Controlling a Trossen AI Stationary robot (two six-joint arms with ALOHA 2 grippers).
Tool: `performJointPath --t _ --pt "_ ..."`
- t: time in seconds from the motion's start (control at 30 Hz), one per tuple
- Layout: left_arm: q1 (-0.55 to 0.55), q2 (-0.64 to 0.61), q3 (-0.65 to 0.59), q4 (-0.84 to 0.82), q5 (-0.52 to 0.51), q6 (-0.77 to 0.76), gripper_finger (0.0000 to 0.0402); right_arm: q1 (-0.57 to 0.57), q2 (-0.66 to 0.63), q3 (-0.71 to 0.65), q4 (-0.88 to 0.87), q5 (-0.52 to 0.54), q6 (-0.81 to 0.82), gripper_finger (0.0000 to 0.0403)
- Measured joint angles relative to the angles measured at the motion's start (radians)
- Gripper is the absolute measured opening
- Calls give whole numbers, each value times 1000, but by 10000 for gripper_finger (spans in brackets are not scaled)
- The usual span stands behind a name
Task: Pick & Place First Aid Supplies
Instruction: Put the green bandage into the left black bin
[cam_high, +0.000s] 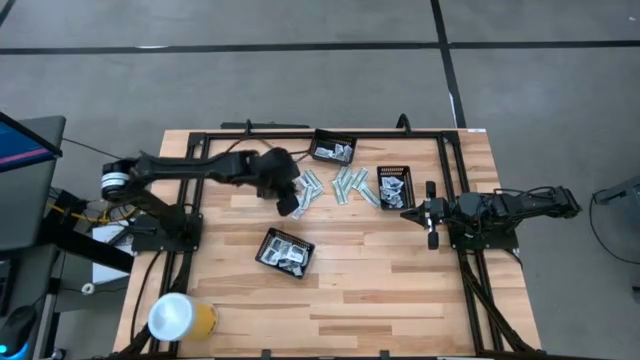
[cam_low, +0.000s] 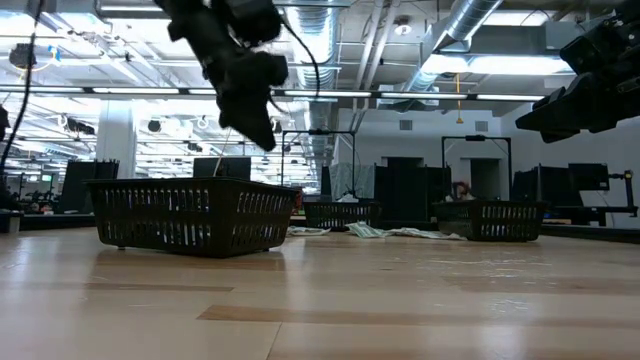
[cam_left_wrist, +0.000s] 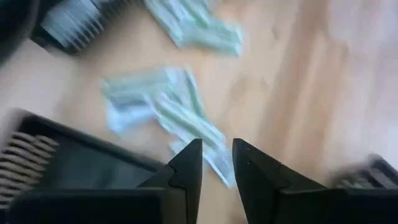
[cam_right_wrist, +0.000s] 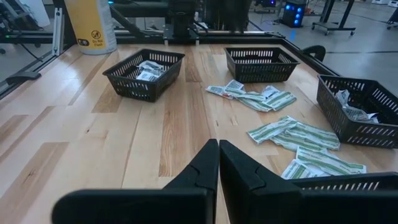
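Observation:
Slim pale green-white strips lie flat on the wood in two loose piles (cam_high: 310, 190) (cam_high: 352, 185), also seen as strips (cam_right_wrist: 292, 134) in the right wrist view. White sachets lie in three of the four black mesh baskets (cam_high: 285, 250) (cam_high: 395, 187) (cam_high: 335, 150). My left gripper (cam_high: 290, 205) (cam_low: 268, 135) hangs well above the table over the left strip pile (cam_left_wrist: 168, 106), fingers a narrow gap apart with nothing between them (cam_left_wrist: 217, 149). My right gripper (cam_high: 408, 214) (cam_right_wrist: 218, 149) is shut and waits above the table's right part, beside the right-hand basket (cam_right_wrist: 364, 112).
A yellow-and-white cylinder (cam_high: 180, 318) stands near the table's near left corner. A black frame (cam_high: 452, 170) runs along the far and right sides. Bare wood (cam_high: 380, 290) lies between the near basket and the near edge.

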Motion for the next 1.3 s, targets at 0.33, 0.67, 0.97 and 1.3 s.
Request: performJointPath --t 0.33,0.67,0.97,1.3 --pt "48 155 78 -90 318 32 89 0 0 0 0 0 0 8" --pt "45 160 78 -87 233 133 89 0 0 0 0 0 0 8" --pt "45 241 167 -185 225 337 89 0 0 0 0 0 0 8" --pt "44 365 223 -235 186 522 89 0 0 0 0 0 0 8"
